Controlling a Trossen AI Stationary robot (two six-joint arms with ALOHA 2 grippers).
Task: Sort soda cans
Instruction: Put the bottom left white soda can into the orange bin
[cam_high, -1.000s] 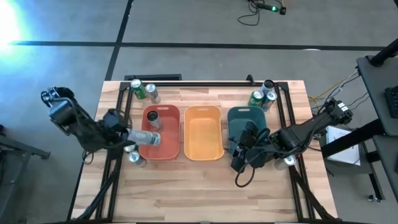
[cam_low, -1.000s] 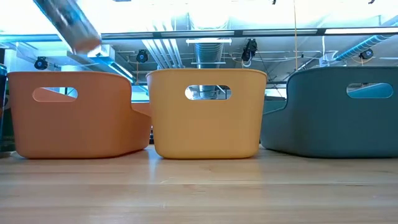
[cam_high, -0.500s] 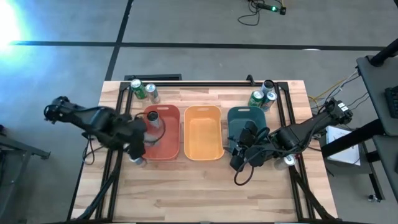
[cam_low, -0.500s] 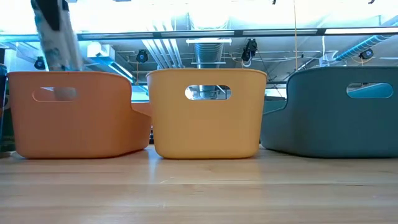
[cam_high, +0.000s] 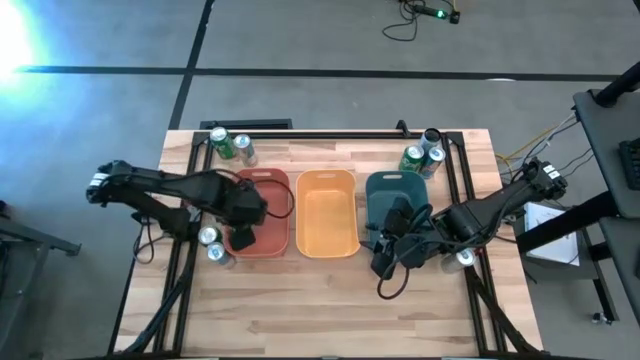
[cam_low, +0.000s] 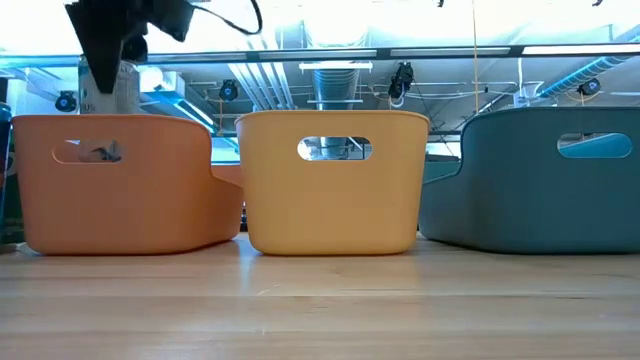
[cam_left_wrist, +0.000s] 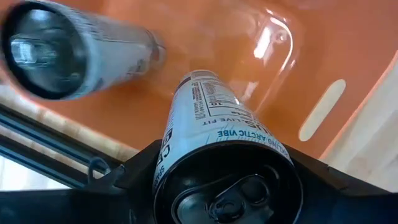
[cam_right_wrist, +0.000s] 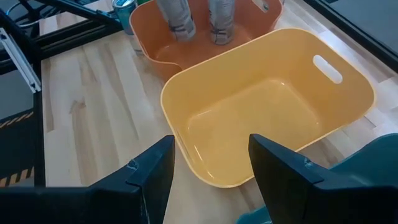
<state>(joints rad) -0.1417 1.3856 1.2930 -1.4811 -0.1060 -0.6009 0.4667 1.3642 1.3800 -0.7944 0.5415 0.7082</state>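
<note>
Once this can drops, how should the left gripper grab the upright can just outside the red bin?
Probably grip the upright can by its side wall, from above: the red bin and another can crowd it. Left gripper holds a silver can over that bin; right gripper waits by the teal bin.

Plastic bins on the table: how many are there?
3, side by side in a row on the wooden table: a red plastic bin on the left, an orange plastic bin in the middle, and a teal plastic bin on the right. None appears hidden.
</note>
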